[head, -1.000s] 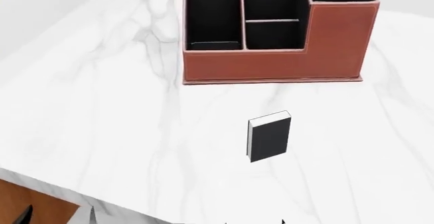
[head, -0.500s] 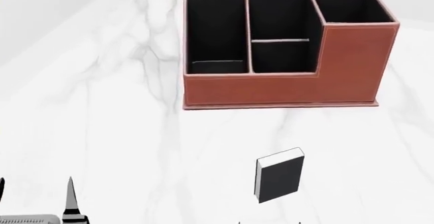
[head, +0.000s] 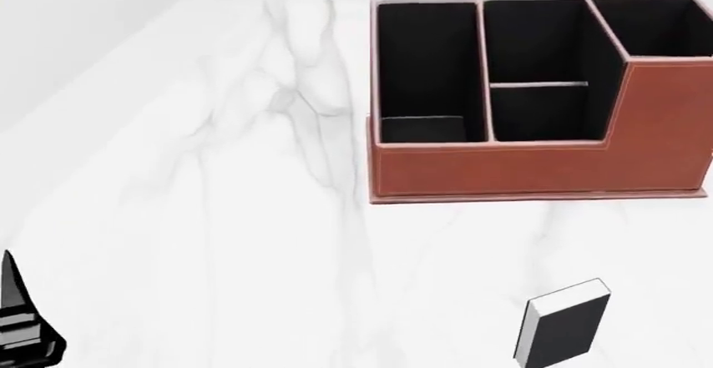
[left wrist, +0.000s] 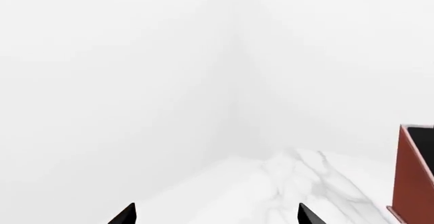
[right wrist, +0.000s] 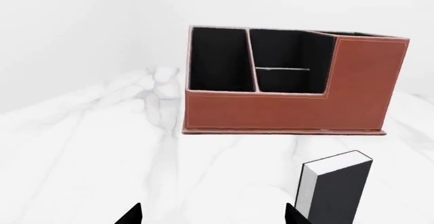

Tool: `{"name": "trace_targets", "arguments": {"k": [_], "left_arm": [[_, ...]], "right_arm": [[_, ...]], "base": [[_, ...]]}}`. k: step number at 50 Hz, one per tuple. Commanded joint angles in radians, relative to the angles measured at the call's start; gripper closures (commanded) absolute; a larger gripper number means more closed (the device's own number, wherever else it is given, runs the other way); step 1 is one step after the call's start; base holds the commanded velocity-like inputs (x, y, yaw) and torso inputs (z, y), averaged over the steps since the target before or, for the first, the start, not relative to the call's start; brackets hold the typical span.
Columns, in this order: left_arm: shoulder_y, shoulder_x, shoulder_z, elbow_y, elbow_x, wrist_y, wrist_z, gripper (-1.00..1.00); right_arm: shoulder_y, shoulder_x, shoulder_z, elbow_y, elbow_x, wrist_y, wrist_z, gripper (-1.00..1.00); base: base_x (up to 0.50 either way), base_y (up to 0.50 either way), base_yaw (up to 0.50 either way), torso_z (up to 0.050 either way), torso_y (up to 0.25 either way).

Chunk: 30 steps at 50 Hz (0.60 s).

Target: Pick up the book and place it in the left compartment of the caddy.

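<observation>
Book (head: 563, 333) lies on marble table (head: 223, 218) before caddy (head: 535, 168), path unobstructed; both fingers spread, holding nothing.

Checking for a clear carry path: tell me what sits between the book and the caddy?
Nothing. In the head view only bare marble table separates the book from the caddy; the right wrist view agrees.

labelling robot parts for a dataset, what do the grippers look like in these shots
Little shows. In each wrist view only two black, pointed fingertips poke in, wide apart: left gripper, right gripper. In the head view one left finger is a slim black wedge tapering to a point, with a grey ribbed block at its base. No cables or markings visible; the arms are out of frame.
</observation>
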Motion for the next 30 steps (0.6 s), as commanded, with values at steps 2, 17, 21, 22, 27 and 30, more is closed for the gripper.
{"name": "trace_targets", "arguments": {"k": [2, 17, 21, 22, 27, 30], "left_arm": [[0.020, 0.015, -0.021, 0.084, 0.006, -0.017, 0.025, -1.00], [0.013, 0.006, -0.021, 0.085, -0.009, -0.024, 0.018, -1.00], [0.009, 0.007, -0.023, 0.083, -0.022, -0.036, 0.015, -1.00], [0.009, 0.006, -0.023, 0.084, -0.025, -0.042, 0.014, -1.00], [0.008, 0.001, -0.037, 0.093, -0.061, -0.069, 0.016, -1.00], [0.011, -0.001, -0.040, 0.098, -0.066, -0.067, 0.015, -1.00]], "right_arm": [[-0.015, -0.002, 0.036, -0.040, 0.018, -0.040, -0.048, -1.00], [0.000, 0.002, 0.020, -0.037, 0.010, -0.033, -0.033, -1.00], [-0.001, 0.003, 0.019, -0.037, 0.020, -0.039, -0.034, -1.00], [-0.001, 0.003, 0.018, -0.036, 0.019, -0.039, -0.032, -1.00], [0.000, 0.003, 0.013, -0.033, 0.018, -0.044, -0.028, -1.00], [0.004, 0.003, 0.010, -0.025, 0.022, -0.047, -0.029, -1.00]], "base": [[0.48, 0.15, 0.00, 0.000, 0.000], [0.48, 0.15, 0.00, 0.000, 0.001], [0.43, 0.13, 0.00, 0.000, 0.000], [0.15, 0.05, 0.00, 0.000, 0.000], [0.00, 0.00, 0.00, 0.000, 0.002], [0.00, 0.00, 0.00, 0.000, 0.000]]}}
